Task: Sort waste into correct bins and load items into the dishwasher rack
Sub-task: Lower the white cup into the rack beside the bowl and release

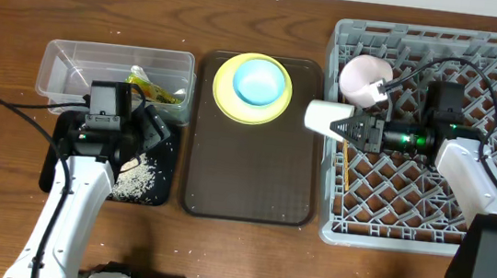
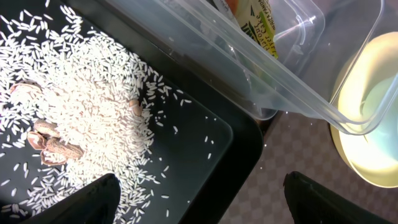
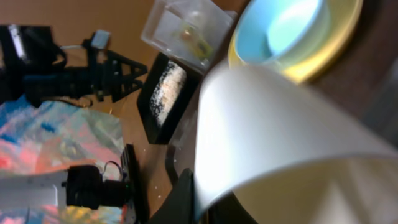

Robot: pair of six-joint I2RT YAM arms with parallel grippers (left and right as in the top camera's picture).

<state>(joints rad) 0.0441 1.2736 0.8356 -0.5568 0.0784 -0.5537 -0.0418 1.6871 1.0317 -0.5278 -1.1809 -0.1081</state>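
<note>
My right gripper [image 1: 350, 127] is shut on the small white cup [image 1: 327, 117], holding it on its side at the left edge of the grey dishwasher rack [image 1: 426, 213]. The cup fills the lower right of the right wrist view [image 3: 280, 137]. The white bowl [image 1: 363, 77] sits in the rack. The light blue bowl [image 1: 261, 80] rests on the yellow plate [image 1: 234, 100]. My left gripper [image 2: 199, 205] is open and empty over the black tray [image 2: 211, 143], which holds rice grains [image 2: 81, 112]. The snack wrapper [image 1: 157, 88] lies in the clear tub [image 1: 72, 60]. The tissue is not visible, but a chopstick is.
The brown serving tray [image 1: 249, 176] lies between the bins and the rack and bears the plate. A few brown shell pieces [image 2: 53, 146] lie among the rice. The clear tub's corner [image 2: 298, 62] overhangs the black tray beside the plate [image 2: 373, 124].
</note>
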